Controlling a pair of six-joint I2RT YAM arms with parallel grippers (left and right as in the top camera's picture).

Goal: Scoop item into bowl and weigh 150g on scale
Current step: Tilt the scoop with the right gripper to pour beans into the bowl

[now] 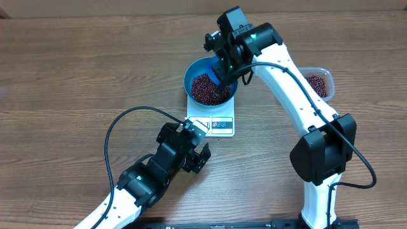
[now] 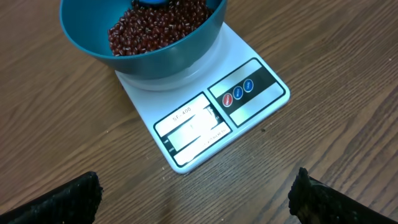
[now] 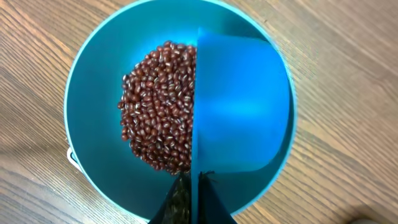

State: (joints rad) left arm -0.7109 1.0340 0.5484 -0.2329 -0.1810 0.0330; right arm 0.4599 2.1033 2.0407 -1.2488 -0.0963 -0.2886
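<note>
**Overhead.** The right gripper (image 1: 222, 81) is held low over the round teal-blue bowl (image 1: 193, 73). What it grips is masked by its own wrist. The bowl is seated on the small white rectangular digital scale (image 1: 219, 125) directly beneath it, and a heap of small dark red-brown beans (image 1: 202, 89) is already in the bowl. Off to this gripper's outer side, a clear rounded plastic tub (image 1: 321, 79) holding more beans is half covered by the arm. The left gripper (image 1: 198, 145) is parked just short of the scale's display edge, with its jaws wide apart and empty.

**Left wrist.** The scale is seen just ahead of the spread fingers (image 2: 74, 199), display towards them. The digits are washed out by glare, so no weight can be read.

**Right wrist.** The fingers are pinched together on the thin handle of a small blue plastic scoop (image 3: 242, 112), which hangs in the bowl just ahead of them. Only its smooth back is shown, so whether any beans are left in it cannot be told.

The step in hand is judged to be tipping beans into the bowl. Next, the reading must be checked and beans added in small amounts — or taken out if the target has been passed.
</note>
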